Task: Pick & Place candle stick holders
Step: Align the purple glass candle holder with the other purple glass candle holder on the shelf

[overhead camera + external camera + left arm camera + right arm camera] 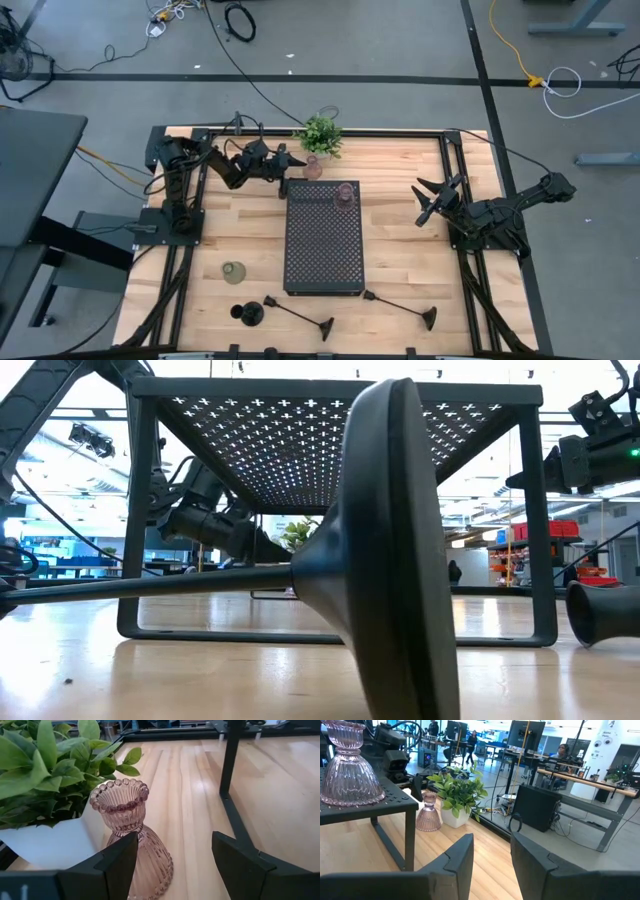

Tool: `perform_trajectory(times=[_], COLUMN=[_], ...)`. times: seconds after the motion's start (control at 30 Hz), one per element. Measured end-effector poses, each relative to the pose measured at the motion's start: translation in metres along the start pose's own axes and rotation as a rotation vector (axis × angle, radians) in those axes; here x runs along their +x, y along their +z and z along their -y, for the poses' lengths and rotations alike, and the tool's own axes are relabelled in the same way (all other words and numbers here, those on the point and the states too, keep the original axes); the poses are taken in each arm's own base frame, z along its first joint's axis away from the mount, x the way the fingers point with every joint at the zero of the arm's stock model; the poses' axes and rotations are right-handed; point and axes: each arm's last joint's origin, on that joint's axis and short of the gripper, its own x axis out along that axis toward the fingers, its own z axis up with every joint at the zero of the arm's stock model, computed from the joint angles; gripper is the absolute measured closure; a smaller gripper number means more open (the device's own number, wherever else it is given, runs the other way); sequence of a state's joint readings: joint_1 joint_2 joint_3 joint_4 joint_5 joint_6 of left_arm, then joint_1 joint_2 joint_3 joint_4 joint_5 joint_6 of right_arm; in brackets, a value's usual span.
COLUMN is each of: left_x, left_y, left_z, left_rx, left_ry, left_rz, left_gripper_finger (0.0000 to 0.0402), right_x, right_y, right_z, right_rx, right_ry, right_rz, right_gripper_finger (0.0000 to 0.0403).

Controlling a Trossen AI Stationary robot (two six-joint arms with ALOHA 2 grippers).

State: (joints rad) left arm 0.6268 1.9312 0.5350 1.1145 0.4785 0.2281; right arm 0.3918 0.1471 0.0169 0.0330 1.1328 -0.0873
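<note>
I have the left gripper (172, 855) with fingers spread beside the pink glass holder (131, 835) standing by the potted plant (319, 134); right gripper (432, 198) fingers parted, empty. No legible writing.

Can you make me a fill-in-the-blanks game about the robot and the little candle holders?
1. One pink glass holder stands on top of the black ____.
2. The left hand is open near a pink glass holder that stands beside the potted ____.
3. The olive-green glass holder sits on the wooden ____.
4. Both long-stemmed black holders are lying ____.

Missing words: tray; plant; table; down
</note>
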Motion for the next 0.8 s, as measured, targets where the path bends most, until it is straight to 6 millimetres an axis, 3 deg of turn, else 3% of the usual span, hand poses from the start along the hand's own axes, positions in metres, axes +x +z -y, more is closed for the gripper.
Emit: perform_trajectory(times=[0.53, 0.8], left_x=[-0.012, 0.0], left_y=[-0.004, 0.008], left_z=[-0.019, -0.021], left_rx=[-0.074, 0.026], left_ry=[-0.034, -0.031], left_rz=[0.022, 0.055], left_gripper_finger=[0.0145, 0.0145], right_x=[0.0, 0.0], right_y=[0.0, 0.0], right_z=[0.0, 0.0], right_rx=[0.0, 0.0], right_ry=[0.0, 0.0], right_rz=[0.0, 0.0], right_gripper_finger=[0.0273, 0.0273])
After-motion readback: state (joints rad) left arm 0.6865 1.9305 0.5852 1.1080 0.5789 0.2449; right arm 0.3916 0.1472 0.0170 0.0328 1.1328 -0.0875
